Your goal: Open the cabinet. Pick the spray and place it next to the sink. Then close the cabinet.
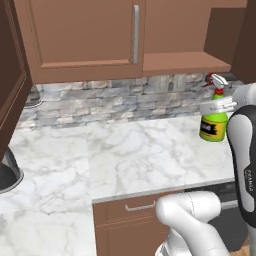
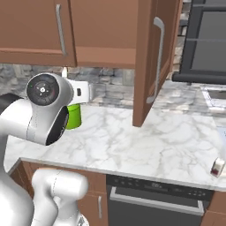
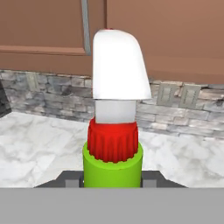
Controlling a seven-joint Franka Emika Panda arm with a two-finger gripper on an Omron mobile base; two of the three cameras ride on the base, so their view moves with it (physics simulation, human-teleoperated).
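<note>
Claw: clamped on the spray's neck; in the left base view the pale fingers sit just under the trigger head, and in the hand view the dark tips flank the green body.
Spray: upright and held above the tabletop, in front of the stone backsplash; green body, yellow-and-black label, white nozzle with a red tip. In the right base view only a green strip shows beside the arm's round joint. In the hand view the white head stands over a red ribbed collar.
Cabinet: brown wood with long silver bar handles. The left door is closed in the left base view. The right door stands swung out toward the camera in the right base view, leaving an open shelf above the spray.
Tabletop: white marble with grey veins; the spray hangs over its back right part in the left base view.
Small item: pale, with a dark red patch, near the tabletop's front edge at far right; too small to tell what it is.
Drawer front: brown, short horizontal handle, below the tabletop edge.
</note>
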